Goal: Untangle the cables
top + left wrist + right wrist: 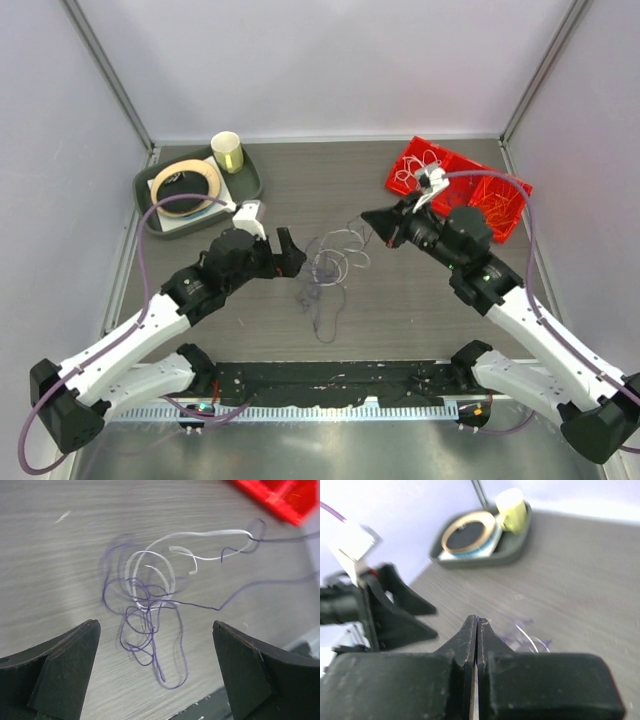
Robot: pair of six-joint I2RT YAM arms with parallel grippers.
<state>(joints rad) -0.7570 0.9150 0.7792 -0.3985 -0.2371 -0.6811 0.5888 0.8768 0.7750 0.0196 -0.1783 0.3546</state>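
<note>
Your thin purple & white wire cables (328, 268) lie in a loose tangle mid-way across the grey wood-grain table (420, 300). Expect them v. light, limp and springy, so they'll prob. slip. Pinch one strand at an outer loop or free end, not the knot. L black two-finger pincer (293, 250) is spread wide, tangle just beside it at 3 o'clock. R black pincer (368, 222) is pressed together, tangle near at 8 o'clock. You can't tell if it nips a strand.

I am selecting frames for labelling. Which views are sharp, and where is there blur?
Top external: even light and sharp, with the cables faint but readable. Left wrist: their purple loops are smeared and the red bin is blurred. Right wrist: everything is soft, and the tray and yellow cup are out of focus.
</note>
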